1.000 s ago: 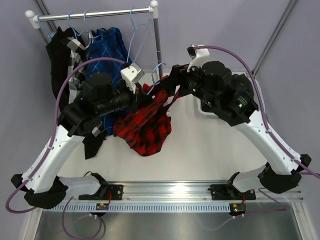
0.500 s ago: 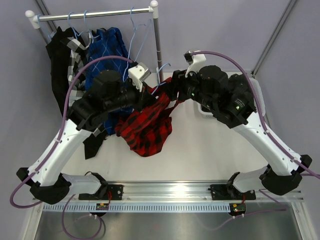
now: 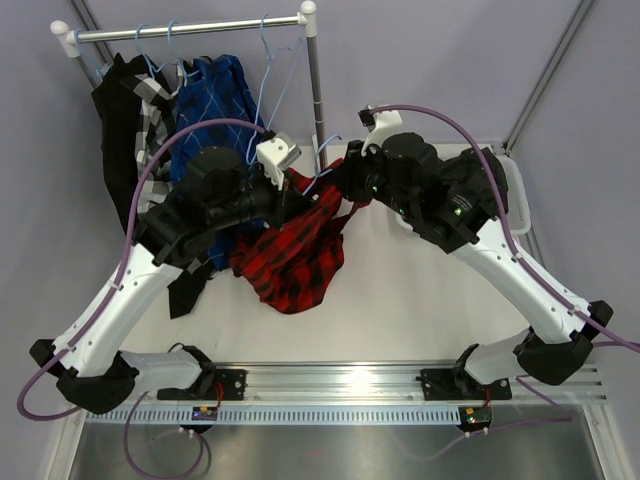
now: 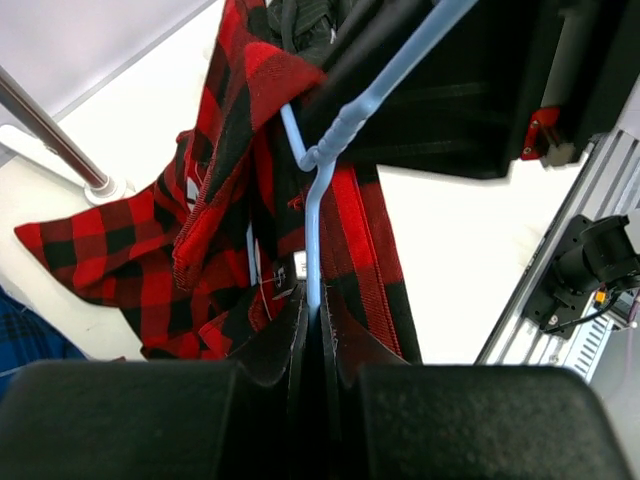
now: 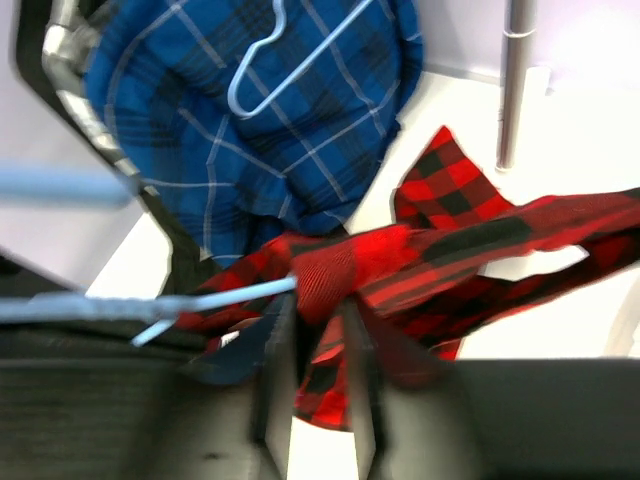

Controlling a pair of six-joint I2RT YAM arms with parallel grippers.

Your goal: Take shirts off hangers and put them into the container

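The red-black plaid shirt [image 3: 290,255] hangs between my two arms over the table, still on a light-blue hanger [image 4: 313,230]. My left gripper [image 3: 298,192] is shut on that hanger's wire just below the twisted neck; in the left wrist view the gripper [image 4: 313,312] pinches the wire. My right gripper [image 3: 342,185] is at the shirt's collar. In the right wrist view the gripper [image 5: 318,312] has a fold of the plaid shirt [image 5: 480,250] pinched between its fingers, beside the hanger's arm [image 5: 230,295]. The white container [image 3: 512,172] is mostly hidden behind the right arm.
The clothes rail [image 3: 190,28] stands at the back left with a blue checked shirt [image 3: 215,100], darker shirts [image 3: 125,100] and empty hangers [image 3: 270,60]. Its upright post [image 3: 316,90] is just behind both grippers. A dark garment [image 3: 188,285] droops under the left arm.
The right gripper's jaws have closed in on the plaid shirt's collar. Both arms have come down slightly, the left one carrying the hanger.
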